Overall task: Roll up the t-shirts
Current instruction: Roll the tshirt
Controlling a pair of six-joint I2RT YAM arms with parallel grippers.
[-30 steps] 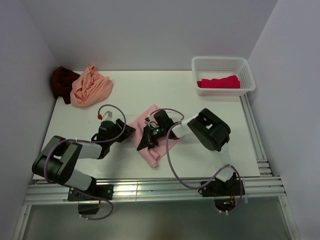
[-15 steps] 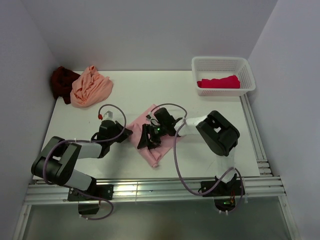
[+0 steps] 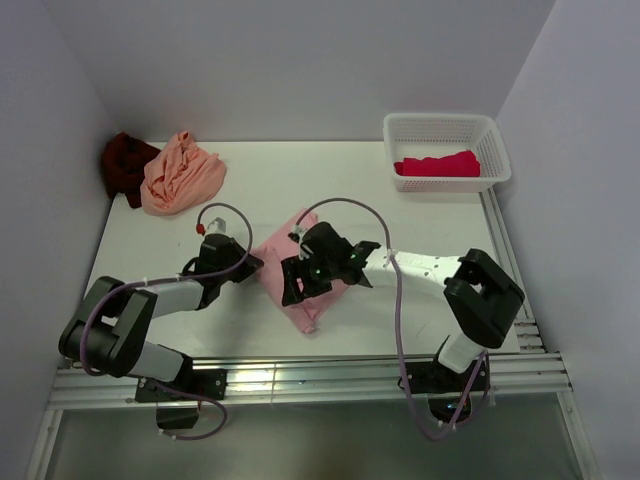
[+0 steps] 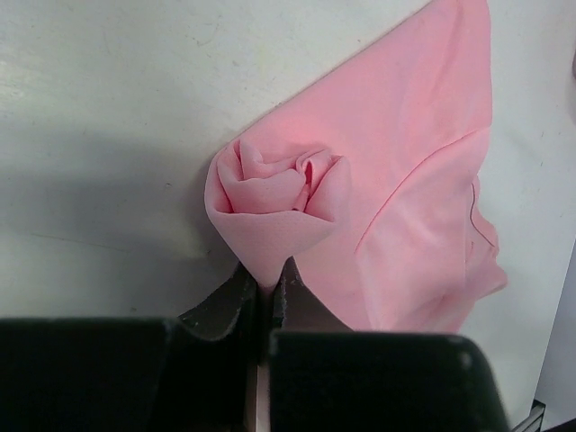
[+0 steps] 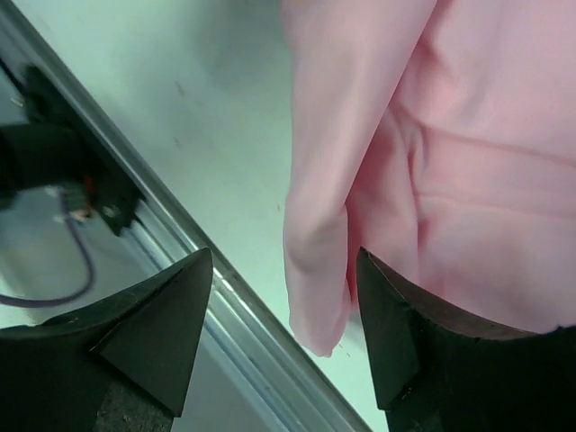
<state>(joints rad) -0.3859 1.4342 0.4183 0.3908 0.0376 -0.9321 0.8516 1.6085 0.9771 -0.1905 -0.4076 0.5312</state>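
Left gripper (image 4: pixel 265 286): clenched, its jaws pressed together on the pointed tip of the rolled end (image 4: pixel 274 184).

Item held: light pink soft-cloth t-shirt (image 3: pixel 272 262), folded to a roughly square shape. It lies slantwise near the front middle of the white worktop (image 3: pixel 300 185), between the two arms.

Condition of roll: a tight spiral at the left end, somewhat cone-shaped. The cloth beyond it lies flat and unrolled.

Right gripper (image 5: pixel 279 270): released, jaws wide apart and grasping nothing. It is poised over the shirt's near fold, close to the aluminium front rail (image 3: pixel 320 372).

Handling note (judgement):
- The right gripper should take the opposite end of the same rolled edge before any turning.
- Both ends should then advance evenly, or the cone will worsen and the roll will skew.
- Keep the pinch low and the flat part smooth against the worktop.
- A pull by the left alone would likely drag the whole shirt.

Also on the worktop, well apart from the work:
- A crumpled peach-orange t-shirt (image 3: pixel 182 172) touches a dark maroon t-shirt (image 3: pixel 124 165) at the far left.
- A crimson-pink t-shirt (image 3: pixel 437 163) lies inside the white lattice plastic basket (image 3: pixel 445 121) at the far right.
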